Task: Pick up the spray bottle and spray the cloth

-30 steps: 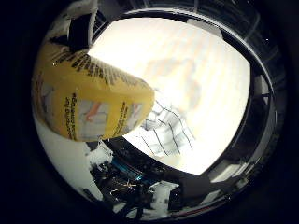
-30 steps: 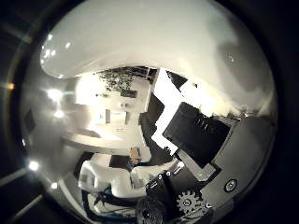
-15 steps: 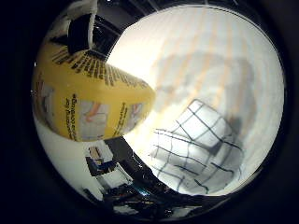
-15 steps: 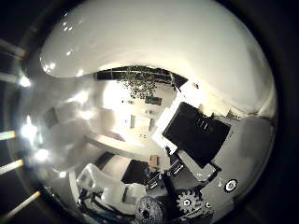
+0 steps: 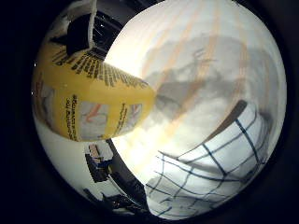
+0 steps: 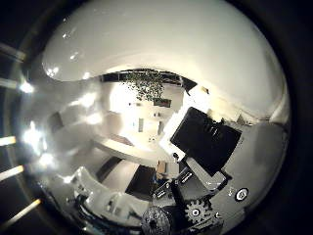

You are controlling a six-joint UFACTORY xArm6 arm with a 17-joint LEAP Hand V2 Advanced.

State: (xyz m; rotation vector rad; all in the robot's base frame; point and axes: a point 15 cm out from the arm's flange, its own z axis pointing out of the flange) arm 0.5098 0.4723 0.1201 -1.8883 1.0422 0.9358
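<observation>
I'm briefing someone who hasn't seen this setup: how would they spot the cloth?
Start from the pale tabletop. The cloth lies rumpled on it, beyond the yellow spray bottle close to the palm. It is white with a dark grid of lines.

Item count: one yellow-labelled spray bottle (image 5: 88, 105), one white checked cloth (image 5: 210, 177), one pale table (image 5: 196, 60).

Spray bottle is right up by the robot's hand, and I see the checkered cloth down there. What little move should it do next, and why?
Probably squeeze the trigger, or first tip the nozzle slightly toward the cloth. The yellow spray bottle fills much of the view, so it is close to the palm, and the checkered cloth lies beyond it on the pale table. The nozzle itself isn't visible, so aim is uncertain.
</observation>
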